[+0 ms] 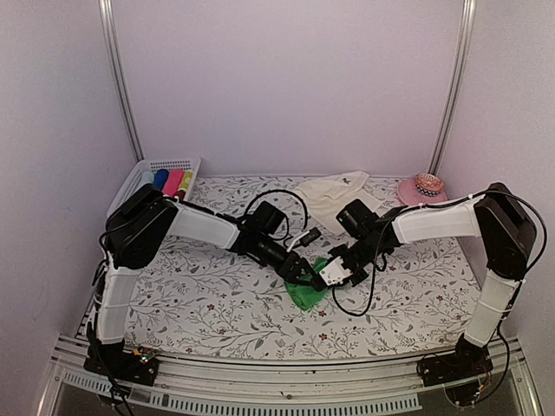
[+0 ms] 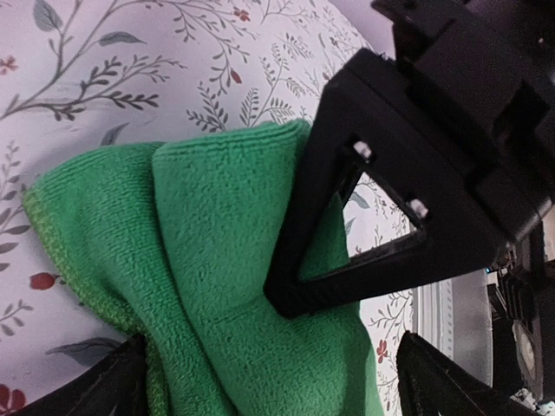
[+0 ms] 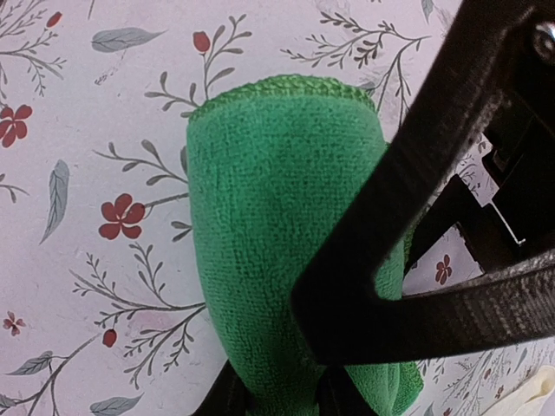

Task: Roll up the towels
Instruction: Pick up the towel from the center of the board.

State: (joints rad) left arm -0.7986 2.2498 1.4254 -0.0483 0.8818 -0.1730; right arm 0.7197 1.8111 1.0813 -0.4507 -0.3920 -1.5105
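Observation:
The green towel [image 1: 305,295] lies partly rolled into a thick fold on the flowered table, near the middle front. My right gripper [image 1: 336,274] is shut on one end of it; in the right wrist view the green towel [image 3: 269,199] runs down between my two fingertips [image 3: 227,400]. My left gripper [image 1: 299,272] stands wide open over the same towel [image 2: 217,234], one finger [image 2: 108,381] on each side and not pinching it. The right gripper's black finger frame [image 2: 347,217] presses on the cloth. The cream-white towel [image 1: 334,192] lies flat and crumpled at the back.
A white basket [image 1: 143,173] with blue, pink, red and yellow rolls stands at the back left. A pink dish [image 1: 422,188] sits at the back right. Both arms meet over the table's middle, cables hanging between them.

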